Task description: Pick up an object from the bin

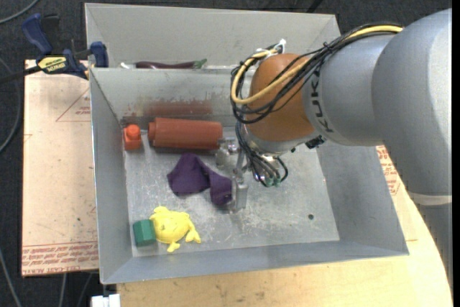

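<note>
Several small things lie apart in the grey bin (108, 176): a red-brown cylinder (185, 134) and an orange block (132, 138) at the far left, a yellow toy (172, 226) and a green block (144, 232) at the near left. The gripper (237, 206) is low in the middle, at the right edge of a crumpled purple cloth (190, 175); whether it is open or closed I cannot tell. For a good grasp, I think it should close on a thick fold and then lift straight up.

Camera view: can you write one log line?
arm: down at purple cloth right end | red-brown cylinder: by back wall | grasp: cannot tell
</note>
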